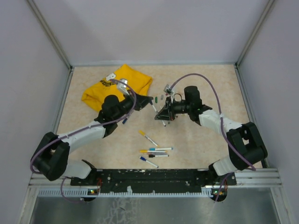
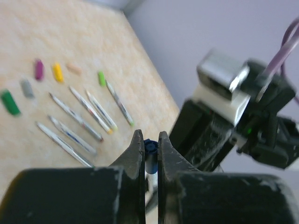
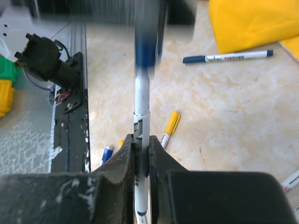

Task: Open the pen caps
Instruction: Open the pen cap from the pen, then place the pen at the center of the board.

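Two hands meet over the middle of the bench [image 1: 201, 140], sharing one pen [image 3: 141, 102]. The right hand [image 3: 141, 142] is clenched on the white barrel, which runs up between its fingers toward the top of the right wrist view. The left hand [image 2: 149, 140] is clamped on the blue cap [image 2: 150, 146] at the pen's end, and the cap just shows between its fingertips. Seen from the right wrist, that cap is a blur at top centre, and as far as I can tell it is being pulled off the barrel. Six loose caps [image 2: 39, 69] lie in a row at the upper left of the left wrist view: dark green, grey, purple, yellow, pale pink and light green. Several bare pens [image 2: 77, 119] are lined up just beside them. From above, a small cluster of capped pens [image 1: 154, 151] lies low in the centre of the frame, near the arm bases, with a yellow-capped one slightly above it. A yellow shirt [image 1: 119, 86] is crumpled at the upper left of the bench, beyond the left arm.
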### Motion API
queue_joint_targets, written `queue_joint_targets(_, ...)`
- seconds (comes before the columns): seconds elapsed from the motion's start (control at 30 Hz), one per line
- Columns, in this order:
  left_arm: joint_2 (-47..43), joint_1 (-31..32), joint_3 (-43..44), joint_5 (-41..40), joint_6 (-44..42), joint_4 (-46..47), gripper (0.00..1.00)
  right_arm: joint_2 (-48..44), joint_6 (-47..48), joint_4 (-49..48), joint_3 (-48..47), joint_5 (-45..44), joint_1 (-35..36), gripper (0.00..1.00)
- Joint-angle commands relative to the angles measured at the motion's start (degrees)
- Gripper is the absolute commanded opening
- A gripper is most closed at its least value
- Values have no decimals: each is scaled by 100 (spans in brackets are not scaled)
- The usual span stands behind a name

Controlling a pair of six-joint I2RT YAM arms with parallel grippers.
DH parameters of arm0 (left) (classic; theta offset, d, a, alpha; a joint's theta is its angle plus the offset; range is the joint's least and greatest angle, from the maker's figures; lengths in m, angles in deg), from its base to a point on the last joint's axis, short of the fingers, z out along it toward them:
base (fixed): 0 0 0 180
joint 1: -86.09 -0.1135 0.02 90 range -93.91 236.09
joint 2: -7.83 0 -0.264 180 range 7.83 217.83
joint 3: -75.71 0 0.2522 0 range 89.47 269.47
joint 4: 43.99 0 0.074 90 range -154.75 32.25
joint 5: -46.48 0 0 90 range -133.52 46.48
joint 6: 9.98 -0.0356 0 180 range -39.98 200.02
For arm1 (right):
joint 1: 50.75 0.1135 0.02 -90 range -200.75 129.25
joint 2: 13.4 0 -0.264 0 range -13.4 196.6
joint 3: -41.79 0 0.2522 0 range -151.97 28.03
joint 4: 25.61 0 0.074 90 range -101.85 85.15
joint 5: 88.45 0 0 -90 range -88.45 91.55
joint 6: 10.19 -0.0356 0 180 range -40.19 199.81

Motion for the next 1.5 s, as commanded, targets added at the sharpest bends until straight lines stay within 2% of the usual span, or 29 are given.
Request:
queue_joint_targets(0.0, -246, -723, 167, -832, -224, 537, 0, -54, 185, 182, -113, 331, 131, 0)
queue_joint_targets(0.27, -563, -1170, 363, -1223, -608, 288, 0, 47, 292, 347, -191, 261, 273, 0)
queue_joint_targets(0.57, -1330, -1501, -507, -1013, -702, 103, 0, 33, 603, 782, -309, -337, 273, 0)
queue_joint_targets(0.7, -1661, -1518, -1157, -874, -592, 90, 0, 181, 710, 1078, -403, -1203, 412, 0)
queue_joint_targets(0.83, -1730, -1512, -1642, -667, -425, 131, 0, 571, 613, 1407, -612, -2653, 811, 0)
queue_joint_targets(1.0, -1630, -1511, -1853, -263, -323, 139, 0, 965, 42, 1435, -852, -4631, 1187, 0)
queue_joint_targets(1.2, -1676, -1516, -2073, -207, -222, 119, 0, 1341, -142, 1254, -991, -6320, 1503, 0)
queue_joint_targets(1.47, -1826, -1512, -2225, -188, -152, 95, 0, 1786, -311, 1611, -1377, -6800, 1539, 0)
